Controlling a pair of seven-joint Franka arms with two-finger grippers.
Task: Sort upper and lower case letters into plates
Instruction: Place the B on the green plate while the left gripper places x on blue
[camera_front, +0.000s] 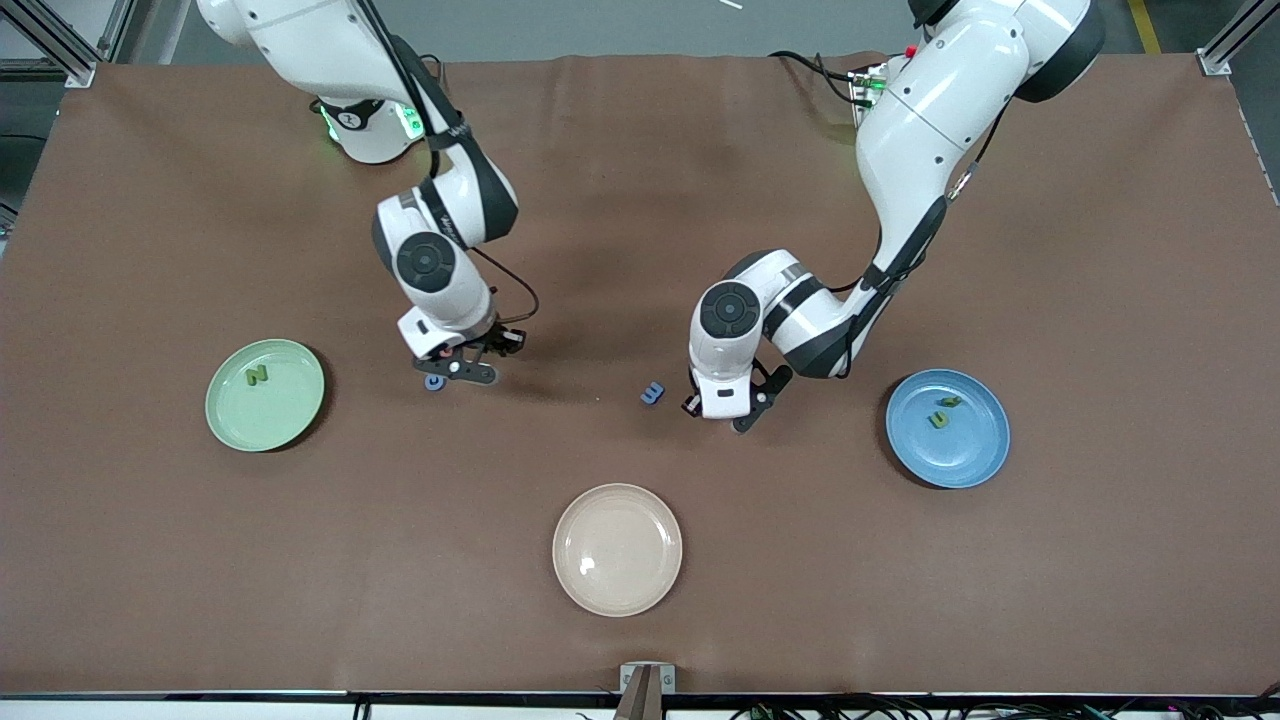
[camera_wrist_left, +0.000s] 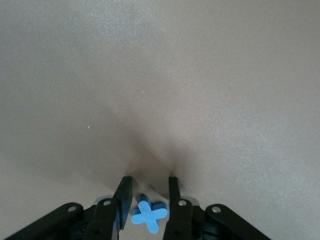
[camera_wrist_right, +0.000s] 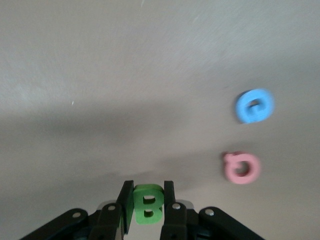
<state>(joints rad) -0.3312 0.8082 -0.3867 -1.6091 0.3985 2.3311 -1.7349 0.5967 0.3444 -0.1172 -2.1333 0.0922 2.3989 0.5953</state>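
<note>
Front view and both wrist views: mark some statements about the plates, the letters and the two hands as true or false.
1. The right hand is shut on a green foam letter B. True.
2. The left hand is empty. False: a blue foam letter x sits between its fingers.
3. The round pale green plastic plate holds a green letter N. True.
4. The round cream-beige plastic plate holds two letters. False: it holds none.
5. The round blue plastic plate lies toward the right arm's end of the table. False: it lies toward the left arm's end.
</note>
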